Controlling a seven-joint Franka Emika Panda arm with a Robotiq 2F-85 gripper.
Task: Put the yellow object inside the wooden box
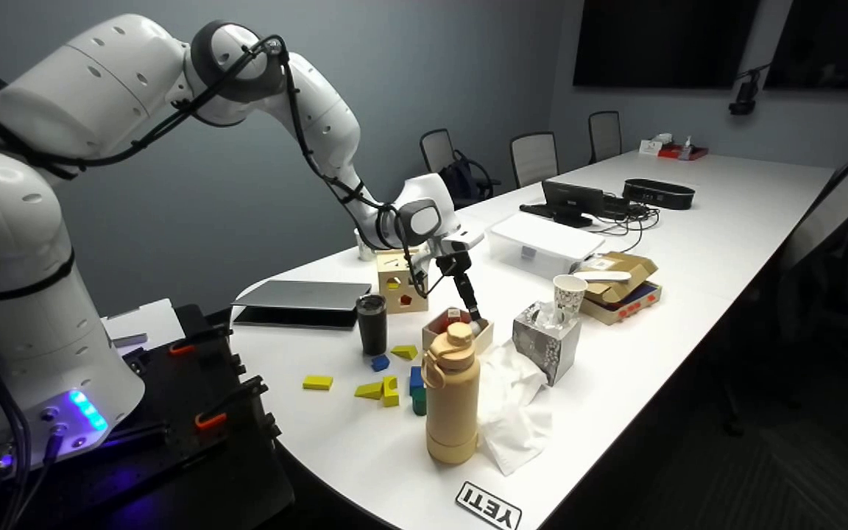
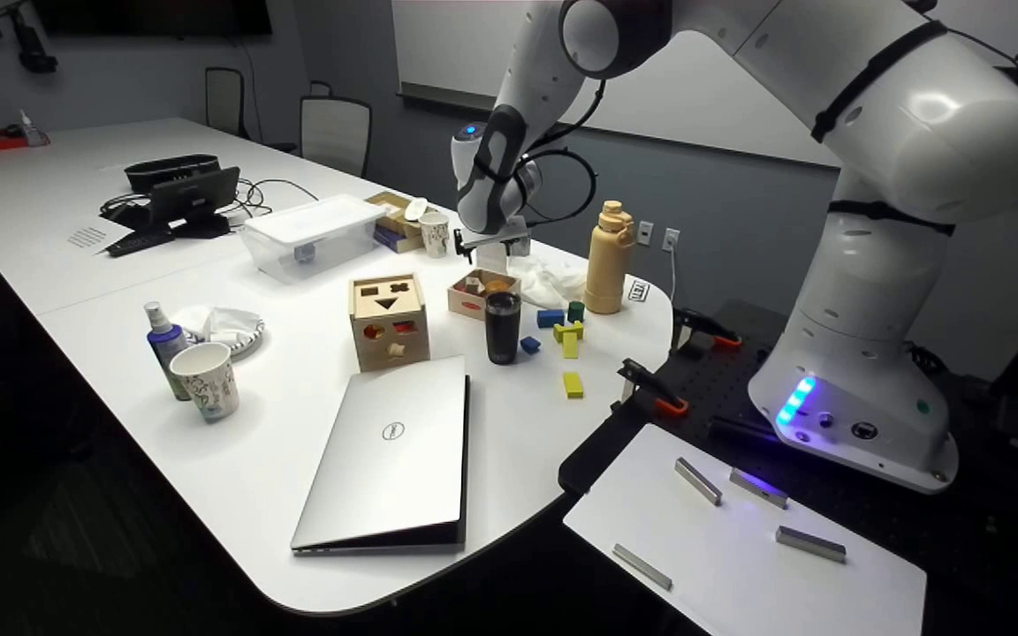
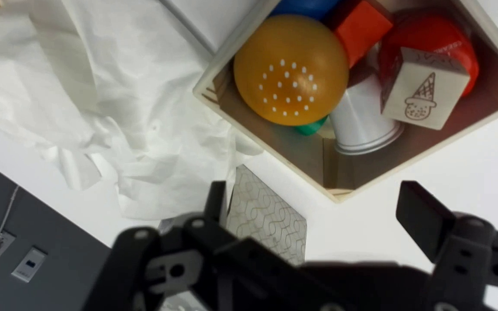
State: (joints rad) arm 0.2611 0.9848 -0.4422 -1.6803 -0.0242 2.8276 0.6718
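The wooden box is a pale cube with cut-out holes; it stands on the table in both exterior views (image 1: 402, 288) (image 2: 391, 329). Several yellow blocks lie on the table nearer the robot base; a lone one (image 1: 317, 382) also shows in an exterior view (image 2: 573, 385). An orange-yellow dotted ball (image 3: 291, 69) sits in the low open tray-like box (image 3: 270, 152). My gripper (image 3: 314, 192) is open and empty, beside that tray's corner. In an exterior view the gripper (image 1: 471, 300) is at the tray's far side. The wooden box and yellow blocks are out of the wrist view.
A tan bottle (image 1: 453, 401), a black tumbler (image 1: 372, 324) and a laptop (image 2: 390, 450) stand around the blocks. A patterned tissue box (image 3: 266, 211) and crumpled white cloth (image 3: 145, 129) lie beside the gripper. A clear plastic bin (image 2: 310, 234) is farther along.
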